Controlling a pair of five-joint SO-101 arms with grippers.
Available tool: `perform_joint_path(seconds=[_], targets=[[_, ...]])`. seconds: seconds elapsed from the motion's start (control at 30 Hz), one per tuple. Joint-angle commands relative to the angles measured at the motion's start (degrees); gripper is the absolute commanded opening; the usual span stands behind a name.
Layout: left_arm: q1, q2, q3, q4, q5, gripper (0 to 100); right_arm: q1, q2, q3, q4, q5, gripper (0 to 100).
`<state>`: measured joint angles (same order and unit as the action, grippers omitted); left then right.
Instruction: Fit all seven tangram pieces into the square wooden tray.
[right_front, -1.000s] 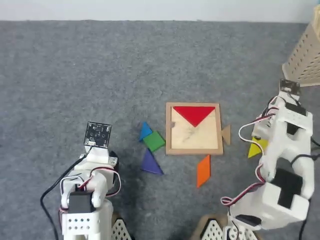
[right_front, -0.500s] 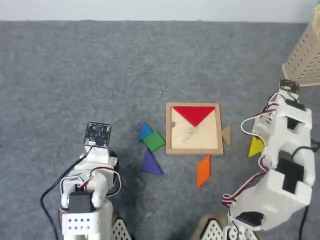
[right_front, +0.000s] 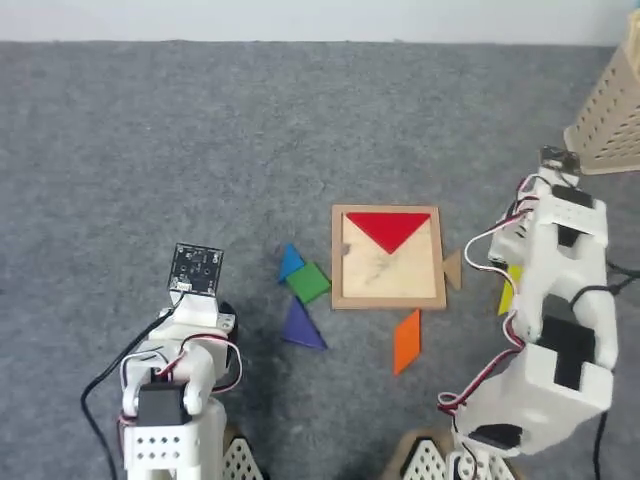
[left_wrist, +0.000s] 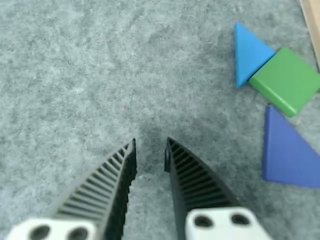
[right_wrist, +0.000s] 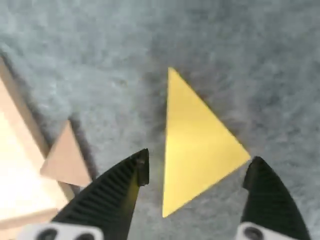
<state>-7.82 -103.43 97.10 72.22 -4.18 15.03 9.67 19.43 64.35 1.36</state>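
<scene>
1. Grey felt covers the desk (right_front: 200, 130). On it lies the tray (right_front: 338, 300), with the red triangle (right_front: 388, 229) seated against its far rim.
2. Six pieces are seen outside the tray.
   - The blue triangle (right_front: 290, 262), green square (right_front: 308, 282) and purple triangle (right_front: 299, 326) are grouped on the left arm's side.
   - The tan triangle (right_front: 453, 269) lies just beside the opposite rim.
   - The orange piece (right_front: 406, 341) lies near the tray's near corner.
   - The yellow triangle (right_front: 507, 290) lies beyond the tan one and is partly covered by the right arm (right_front: 555, 250).
3. Over the last second the right arm has been carried forward and slightly toward the tray, so that more of the yellow triangle is hidden from above. No piece has been displaced, and the left arm (right_front: 185, 340) has been kept still.
4. The right tool (right_wrist: 199, 165) is held wide open and empty, with the yellow triangle framed flat between its jaws. Contact with the felt cannot be told.
5. The left tool (left_wrist: 150, 145) is held over bare felt, its jaws parted by a narrow gap, with nothing gripped.
6. An approach to the yellow triangle is inferred. With one piece of seven placed, the task is judged to be at an early stage. A thin, flat piece is likely to need a low closure on its edges.
</scene>
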Motion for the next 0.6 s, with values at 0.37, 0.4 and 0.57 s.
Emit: perform_joint_path(seconds=[0.37, 0.4, 0.57], targets=[[-0.1, -1.0, -0.5, 0.2, -0.4, 9, 3.6, 13.5, -11.0, 4.1, -0.2, 31.4], [-0.1, -1.0, -0.5, 0.2, -0.4, 9, 3.6, 13.8, -11.2, 4.1, -0.2, 31.4], [-0.1, -1.0, -0.5, 0.2, -0.4, 9, 3.6, 13.8, -11.2, 4.1, -0.2, 26.7]])
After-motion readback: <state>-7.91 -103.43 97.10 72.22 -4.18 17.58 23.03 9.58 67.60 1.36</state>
